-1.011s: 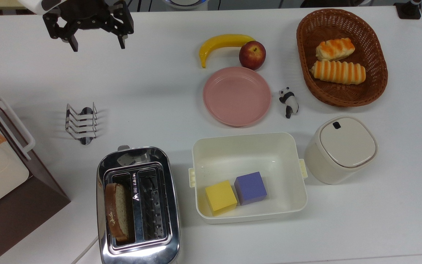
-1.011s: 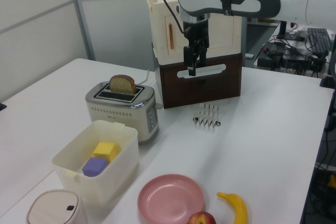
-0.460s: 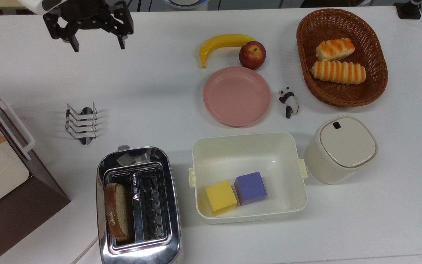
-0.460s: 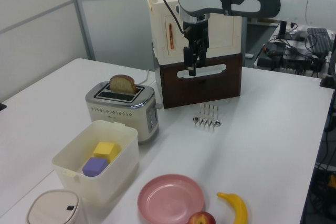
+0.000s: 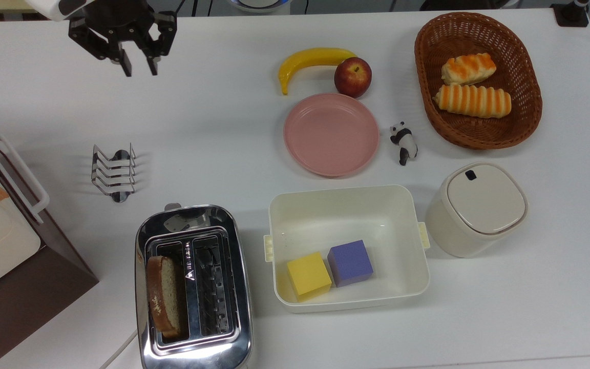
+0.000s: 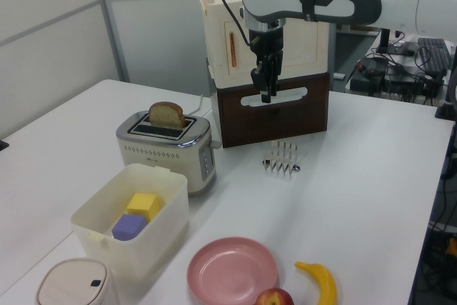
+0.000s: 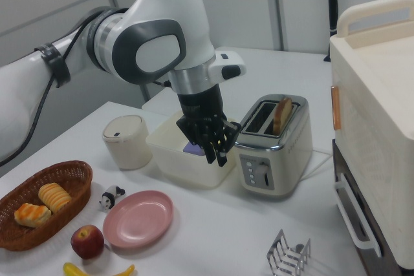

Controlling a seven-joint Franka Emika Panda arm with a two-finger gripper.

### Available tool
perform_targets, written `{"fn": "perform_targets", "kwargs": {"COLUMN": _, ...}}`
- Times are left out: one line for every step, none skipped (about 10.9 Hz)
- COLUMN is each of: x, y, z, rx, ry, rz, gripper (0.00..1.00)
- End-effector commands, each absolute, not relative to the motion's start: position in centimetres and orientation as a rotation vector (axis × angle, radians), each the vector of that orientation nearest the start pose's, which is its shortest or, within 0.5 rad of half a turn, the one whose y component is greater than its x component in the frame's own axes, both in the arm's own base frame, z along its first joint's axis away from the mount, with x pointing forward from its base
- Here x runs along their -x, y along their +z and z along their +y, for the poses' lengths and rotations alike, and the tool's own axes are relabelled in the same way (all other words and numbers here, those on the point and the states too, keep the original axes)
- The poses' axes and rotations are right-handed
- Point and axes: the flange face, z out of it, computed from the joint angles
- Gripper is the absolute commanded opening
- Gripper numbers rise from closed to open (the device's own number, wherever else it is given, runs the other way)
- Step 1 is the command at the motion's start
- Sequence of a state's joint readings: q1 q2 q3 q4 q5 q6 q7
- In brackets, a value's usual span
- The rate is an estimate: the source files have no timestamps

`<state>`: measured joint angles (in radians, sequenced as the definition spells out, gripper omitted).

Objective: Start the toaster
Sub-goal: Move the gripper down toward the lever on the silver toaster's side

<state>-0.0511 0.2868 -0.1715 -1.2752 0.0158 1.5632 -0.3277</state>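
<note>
White and wide, the bench [image 5: 223,128] carries many things. The shiny chrome two-slot toaster [image 5: 192,287] stands near the bottom edge in the top view, with a slice of brown bread [image 5: 163,300] sticking up from the slot on the top view's left. Its small lever [image 7: 265,176] sits on the cream end face in the right view.

The black two-finger tool [image 5: 139,67] hangs in the air at the top view's upper left, well apart from the toaster. Its fingers are close together with a small gap between them, and they hold nothing.

A small wire toast rack [image 5: 113,171] stands between the tool and the toaster. A big brown-and-cream box with a white handle [image 5: 3,215] sits at the top view's left edge. A cream plastic tub [image 5: 346,205] just beside the toaster holds a yellow cube [image 5: 308,275] and a purple cube [image 5: 350,263], which touch. A pink round plate [image 5: 331,134] lies near a yellow banana [image 5: 310,59] and a red apple [image 5: 352,77].
</note>
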Motion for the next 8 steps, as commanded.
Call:
{"fn": "perform_targets", "kwargs": {"x": -61.7, "y": 59.6, "z": -11.8, "rx": 3.161, "ry": 0.040, "rz": -0.186, "gripper": 0.00}}
{"fn": "perform_targets", "kwargs": {"x": -61.8, "y": 59.5, "z": -11.9, "rx": 3.161, "ry": 0.035, "rz": -0.184, "gripper": 0.00}}
{"fn": "perform_targets", "kwargs": {"x": -62.0, "y": 59.4, "z": -11.9, "rx": 3.158, "ry": 0.028, "rz": -0.184, "gripper": 0.00}}
{"fn": "perform_targets", "kwargs": {"x": -62.1, "y": 59.2, "z": -11.9, "rx": 3.158, "ry": 0.028, "rz": -0.182, "gripper": 0.00}}
{"fn": "perform_targets", "kwargs": {"x": -62.3, "y": 59.0, "z": -12.0, "rx": 3.145, "ry": 0.022, "rz": -0.169, "gripper": 0.00}}
{"fn": "perform_targets", "kwargs": {"x": -62.5, "y": 59.3, "z": -12.0, "rx": 3.131, "ry": -0.024, "rz": -0.166, "gripper": 0.00}}
{"fn": "perform_targets", "kwargs": {"x": -63.0, "y": 59.5, "z": -12.0, "rx": 3.132, "ry": -0.095, "rz": -0.158, "gripper": 0.00}}
{"fn": "perform_targets", "kwargs": {"x": -63.8, "y": 58.8, "z": -12.1, "rx": 3.138, "ry": -0.119, "rz": -0.158, "gripper": 0.00}}
